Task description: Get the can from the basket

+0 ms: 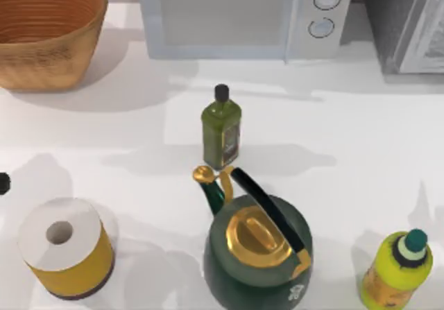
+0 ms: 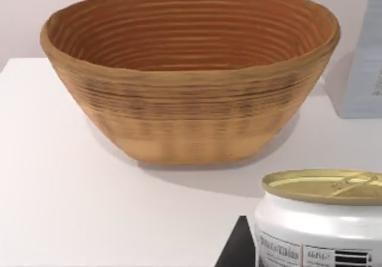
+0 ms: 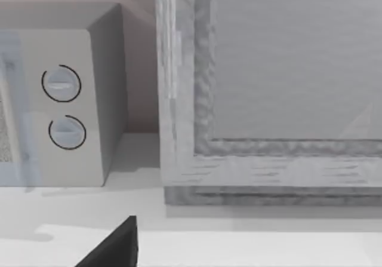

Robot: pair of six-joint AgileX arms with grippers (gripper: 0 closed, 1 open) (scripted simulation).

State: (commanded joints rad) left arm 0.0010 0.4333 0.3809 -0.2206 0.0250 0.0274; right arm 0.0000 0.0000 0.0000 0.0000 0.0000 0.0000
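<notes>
The wicker basket (image 1: 48,36) sits in the upper left of the top view, with nothing in it. In the left wrist view the can (image 2: 322,219) is lower right, outside the basket, beside a dark gripper part; can't tell if it's clamped. Green kettle (image 1: 258,254) sits bottom centre.

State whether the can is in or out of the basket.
Out: in the left wrist view the can stands upright before the basket, apart from it.
</notes>
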